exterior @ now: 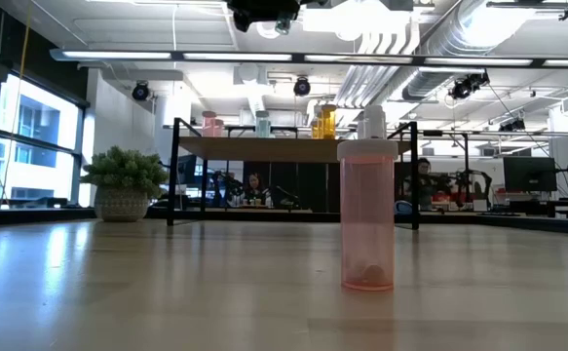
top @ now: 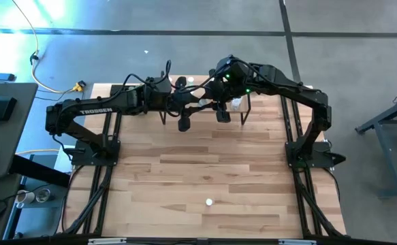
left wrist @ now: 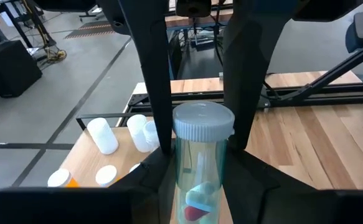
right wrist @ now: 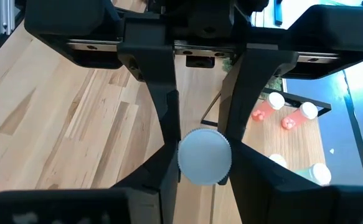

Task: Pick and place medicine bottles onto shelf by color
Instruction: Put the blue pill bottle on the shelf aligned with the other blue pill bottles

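The shelf (exterior: 264,147) stands at the table's far middle with several bottles on its top. My left gripper (left wrist: 200,155) is above it, shut on a clear greenish bottle (left wrist: 198,168) with a white cap. My right gripper (right wrist: 204,155) is beside it, shut on a bottle whose white cap (right wrist: 204,156) faces the camera and hides its colour. In the high view both grippers, left (top: 183,112) and right (top: 222,109), hang over the shelf. A pink bottle (exterior: 367,219) stands upright on the table toward its near edge and shows as a white cap in the high view (top: 209,201). My left gripper pinches the greenish bottle between its two fingers, on the two sides of its body just below the cap (left wrist: 178,155). The bottle is lifted clear, above the shelf top. My right gripper pinches its bottle between the two fingers at the sides of the cap (right wrist: 182,163), coming from above and pointing down. The bottle is lifted clear, cap up toward the wrist.
White-capped bottles (left wrist: 103,134) stand on the shelf top (left wrist: 88,163). Pink bottles (right wrist: 274,111) and a green one (right wrist: 309,171) show on it below my right gripper. A potted plant (exterior: 123,185) stands at the far left.
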### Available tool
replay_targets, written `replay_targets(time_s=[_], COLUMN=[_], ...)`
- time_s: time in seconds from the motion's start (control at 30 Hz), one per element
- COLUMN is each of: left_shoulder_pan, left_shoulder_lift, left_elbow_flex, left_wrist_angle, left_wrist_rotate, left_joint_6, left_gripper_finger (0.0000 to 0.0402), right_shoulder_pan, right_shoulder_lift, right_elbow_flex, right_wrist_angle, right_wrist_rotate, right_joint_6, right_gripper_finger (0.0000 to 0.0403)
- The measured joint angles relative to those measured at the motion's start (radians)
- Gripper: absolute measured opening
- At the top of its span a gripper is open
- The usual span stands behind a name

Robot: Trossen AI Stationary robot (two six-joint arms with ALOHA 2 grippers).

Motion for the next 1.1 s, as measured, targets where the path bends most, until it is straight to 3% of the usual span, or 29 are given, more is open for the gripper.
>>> replay_targets(time_s=[0.2, 0.47, 1.0, 1.1], left_shoulder_pan=[0.000, 0.000, -0.002, -0.002], left_shoulder_lift=[0.000, -0.011, -0.152, -0.193], left_elbow_flex=[0.000, 0.000, 0.001, -0.048], left_wrist_angle=[-0.007, -0.062, -0.325, -0.328], left_wrist_rotate=[-0.006, -0.089, -0.094, -0.092], left_joint_6=[0.000, 0.000, -0.044, -0.072], left_gripper_finger=[0.0155, 0.0215, 0.0212, 0.0212], right_shoulder_pan=[0.000, 0.000, -0.055, -0.068], right_shoulder_lift=[0.000, 0.000, 0.001, 0.019], right_elbow_flex=[0.000, 0.000, 0.000, 0.001], right_wrist_angle=[0.000, 0.000, 0.027, 0.045], right_wrist_rotate=[0.016, 0.078, 0.104, 0.102], right_joint_6=[0.002, 0.036, 0.108, 0.133], right_gripper_finger=[0.0110, 0.0110, 0.0110, 0.0110])
